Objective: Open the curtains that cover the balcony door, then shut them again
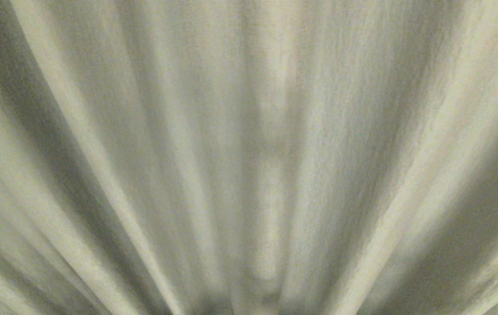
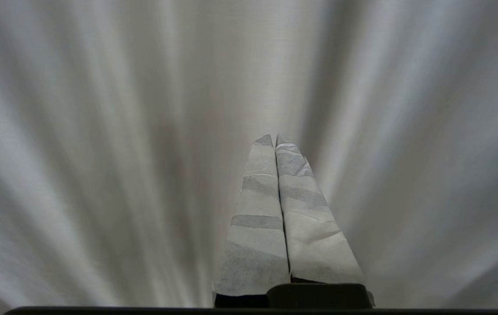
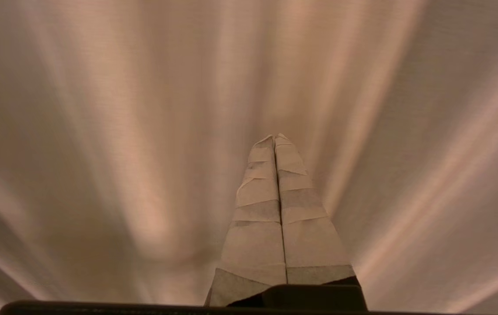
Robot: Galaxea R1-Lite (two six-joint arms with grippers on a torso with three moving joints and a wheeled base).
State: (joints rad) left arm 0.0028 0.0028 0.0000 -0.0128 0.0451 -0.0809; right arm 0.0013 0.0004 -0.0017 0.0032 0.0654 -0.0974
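Note:
The curtains (image 1: 327,131) fill the whole head view as cream-beige woven cloth in vertical folds, very close to the camera. No arm shows there. In the left wrist view my left gripper (image 2: 274,138) is shut, its tape-wrapped fingers pressed together with nothing between them, pointing at the folds of the curtains (image 2: 100,153). The right wrist view shows my right gripper (image 3: 275,138) likewise shut and empty, facing the curtains (image 3: 113,131). Whether either tip touches the cloth I cannot tell. The balcony door is hidden behind the cloth.

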